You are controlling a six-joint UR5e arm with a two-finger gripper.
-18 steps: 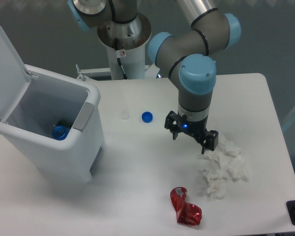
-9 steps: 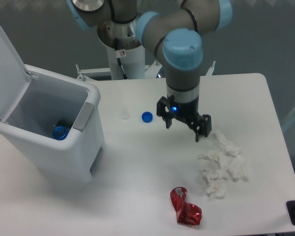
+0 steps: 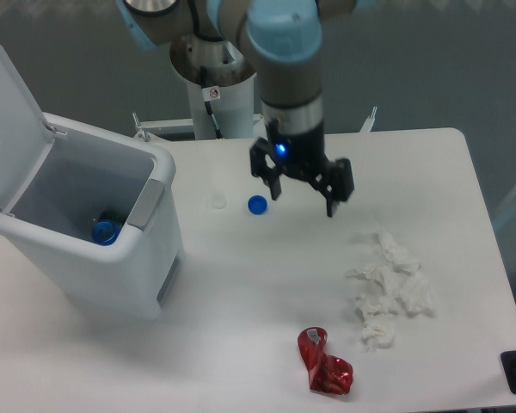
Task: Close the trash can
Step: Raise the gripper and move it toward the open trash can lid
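Note:
The white trash can (image 3: 103, 258) stands at the left of the table with its flat lid (image 3: 9, 120) swung up and back, so the bin is open. A grey push-tab (image 3: 146, 204) sits at its front rim. A blue object (image 3: 104, 230) lies inside. My gripper (image 3: 301, 191) hangs open and empty above the table middle, to the right of the can and well apart from it, fingers spread wide.
A blue bottle cap (image 3: 257, 205) lies just below-left of the gripper, with a faint clear cap (image 3: 218, 202) beside it. Crumpled white tissue (image 3: 389, 288) lies at the right. A crushed red wrapper (image 3: 325, 362) lies near the front edge. The arm's base (image 3: 215, 77) stands behind.
The gripper has moved up and to the left, away from the tissue toward the table's middle, staying open. The trash can lid has not moved.

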